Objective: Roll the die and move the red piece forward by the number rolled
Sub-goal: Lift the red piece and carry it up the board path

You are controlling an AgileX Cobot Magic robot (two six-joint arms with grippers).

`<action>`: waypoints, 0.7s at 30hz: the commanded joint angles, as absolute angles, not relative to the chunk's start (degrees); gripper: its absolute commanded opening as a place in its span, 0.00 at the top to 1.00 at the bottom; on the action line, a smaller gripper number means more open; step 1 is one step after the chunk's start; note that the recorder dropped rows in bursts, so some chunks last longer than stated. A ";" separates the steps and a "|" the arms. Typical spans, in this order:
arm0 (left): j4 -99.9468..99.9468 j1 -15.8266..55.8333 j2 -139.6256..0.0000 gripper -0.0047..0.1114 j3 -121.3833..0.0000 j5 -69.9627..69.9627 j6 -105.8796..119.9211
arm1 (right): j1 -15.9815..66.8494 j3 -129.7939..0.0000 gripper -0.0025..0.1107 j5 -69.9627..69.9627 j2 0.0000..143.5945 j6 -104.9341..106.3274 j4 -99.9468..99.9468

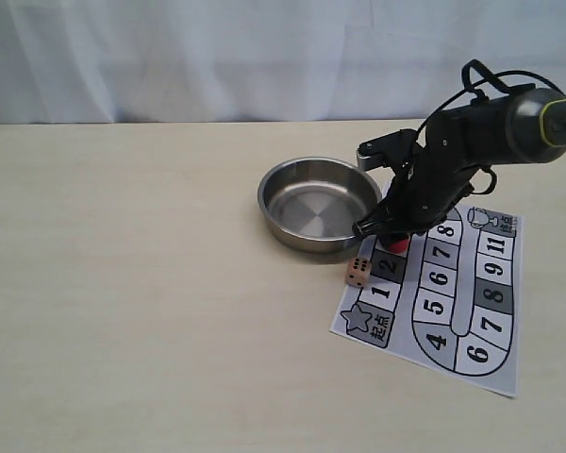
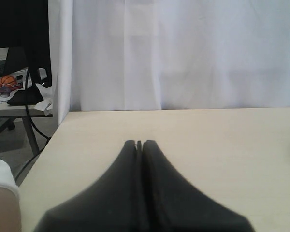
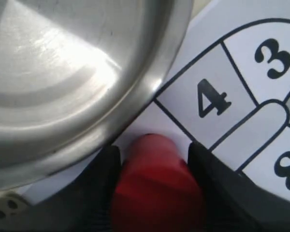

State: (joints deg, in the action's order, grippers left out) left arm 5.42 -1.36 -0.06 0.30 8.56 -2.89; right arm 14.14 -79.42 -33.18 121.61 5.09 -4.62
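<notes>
The red piece (image 1: 393, 244) stands on the numbered board (image 1: 498, 360) on the square past square 2, close to the steel bowl. My right gripper (image 1: 389, 231) comes down over it. In the right wrist view its two black fingers press both sides of the red piece (image 3: 154, 188), so the right gripper (image 3: 153, 149) is shut on it. The die (image 1: 358, 272), a tan cube with dark pips, lies at the board's left edge beside square 2 and shows in the corner as die (image 3: 5, 209). My left gripper (image 2: 139, 143) is shut and holds nothing, above bare table.
A steel bowl (image 1: 319, 203) with nothing in it sits just left of the board, its rim (image 3: 135, 111) almost touching the red piece. The board (image 3: 217, 58) shows squares 4, 3 and 8 beside the gripper. A white curtain backs the table.
</notes>
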 commanded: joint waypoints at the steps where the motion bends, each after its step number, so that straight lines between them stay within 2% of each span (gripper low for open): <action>1: 5.35 -1.36 0.00 0.96 0.00 8.24 -3.03 | 13.88 -79.27 0.94 -30.84 119.85 4.90 -5.40; 12: 5.35 -1.36 0.00 0.96 0.00 8.24 -3.03 | 10.68 -79.27 0.94 -24.14 118.58 0.84 -5.57; 21: 5.35 -1.36 0.00 0.96 0.00 8.24 -3.03 | 10.56 -79.27 0.94 -22.63 123.12 0.84 -5.54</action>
